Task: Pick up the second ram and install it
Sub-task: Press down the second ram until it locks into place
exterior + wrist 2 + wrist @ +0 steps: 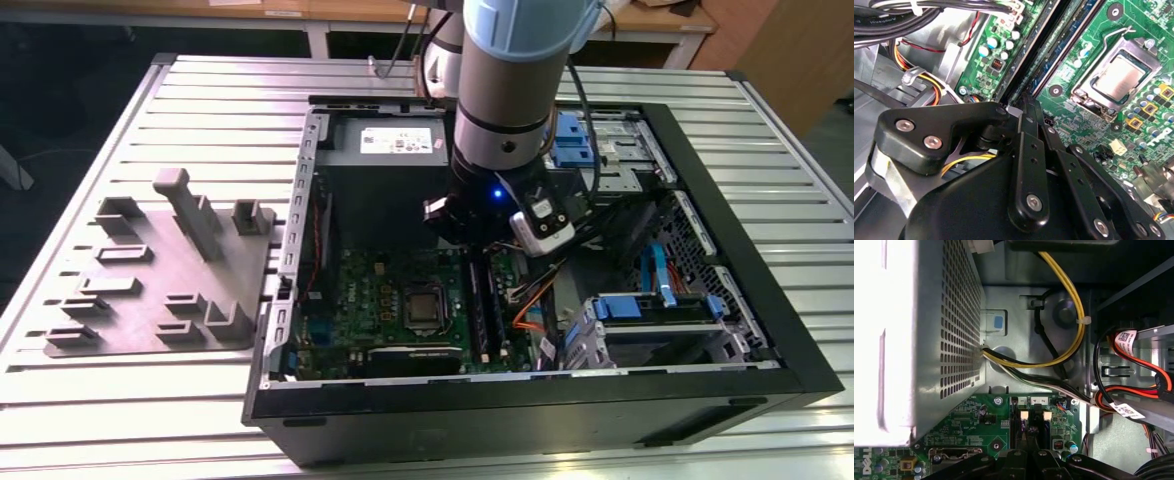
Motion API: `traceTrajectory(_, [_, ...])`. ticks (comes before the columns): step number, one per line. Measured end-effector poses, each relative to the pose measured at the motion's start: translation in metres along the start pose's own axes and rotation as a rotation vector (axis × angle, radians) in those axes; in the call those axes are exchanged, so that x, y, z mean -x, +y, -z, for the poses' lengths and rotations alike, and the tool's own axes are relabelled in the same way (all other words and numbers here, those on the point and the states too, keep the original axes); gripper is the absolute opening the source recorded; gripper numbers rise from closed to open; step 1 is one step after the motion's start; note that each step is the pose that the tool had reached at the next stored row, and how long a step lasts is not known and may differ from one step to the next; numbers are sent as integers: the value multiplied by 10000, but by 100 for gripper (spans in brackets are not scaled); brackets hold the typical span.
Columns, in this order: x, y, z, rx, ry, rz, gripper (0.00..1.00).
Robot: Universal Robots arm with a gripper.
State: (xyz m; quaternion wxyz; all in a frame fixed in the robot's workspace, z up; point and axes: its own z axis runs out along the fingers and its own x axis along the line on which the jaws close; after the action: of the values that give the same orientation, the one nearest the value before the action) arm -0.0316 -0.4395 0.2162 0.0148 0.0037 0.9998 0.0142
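Green motherboard (400,290) lies inside the one open computer case (747,250), and the arm's gripper (1026,100) is down over its memory slots (483,310). In the second wrist view the fingers (1029,150) look drawn together, pressing on the top edge of the second ram (1054,55), which seems to stand in its slot beside another long stick. I judge the fetching done and the seating under way. One grey tray (174,270) sits on the slatted table (80,180), one power supply (914,340) in the case.

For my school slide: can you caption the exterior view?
Robot arm's gripper lowered inside an open computer case, over the RAM slots on the green motherboard.
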Motion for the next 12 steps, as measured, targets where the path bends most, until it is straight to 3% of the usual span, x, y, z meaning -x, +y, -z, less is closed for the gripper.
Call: traceTrajectory(12, [2,4,18,25,-10,-1,10])
